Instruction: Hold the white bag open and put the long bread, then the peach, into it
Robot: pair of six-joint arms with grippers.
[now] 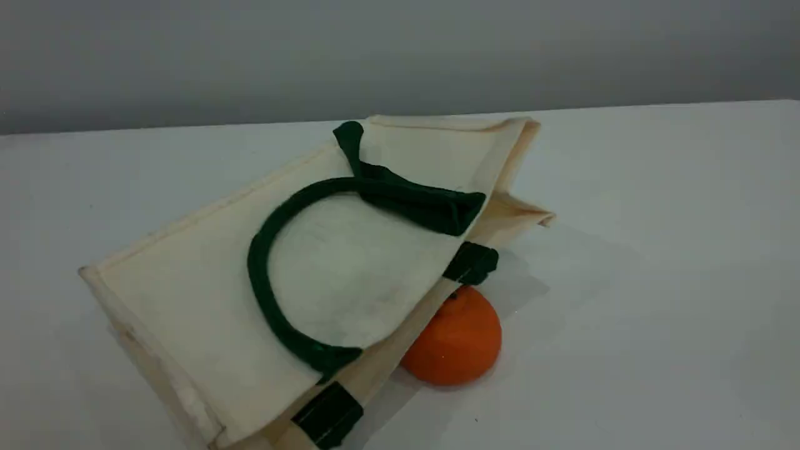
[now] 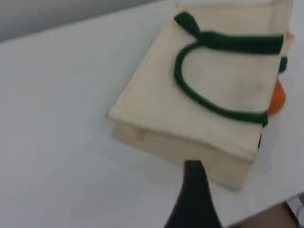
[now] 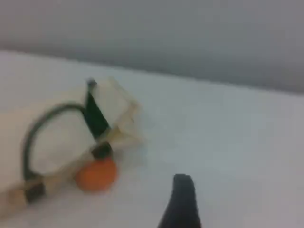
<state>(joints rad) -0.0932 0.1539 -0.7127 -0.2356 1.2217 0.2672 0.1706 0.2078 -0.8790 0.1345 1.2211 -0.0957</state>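
The white bag (image 1: pixel 187 281) lies flat on the table with its mouth edge toward the right. One dark green strap handle (image 1: pixel 257 275) loops over its top face. The left wrist view has the white bag (image 2: pixel 156 99) ahead, and a dark fingertip (image 2: pixel 192 167) of my left gripper hangs above the bag's near edge with nothing on it. In the right wrist view the white bag (image 3: pixel 64 137) is off to the left, with my right gripper's fingertip (image 3: pixel 183 183) over bare table, holding nothing. Both grippers are open. The long bread is out of view.
The peach, an orange fruit with a stem (image 1: pixel 456 340), rests against the bag's mouth edge; the left wrist view catches just a sliver of this fruit (image 2: pixel 277 97), the right wrist view more of the orange fruit (image 3: pixel 96 175). The white table (image 1: pixel 656 250) stretches to the right, ending at a grey wall.
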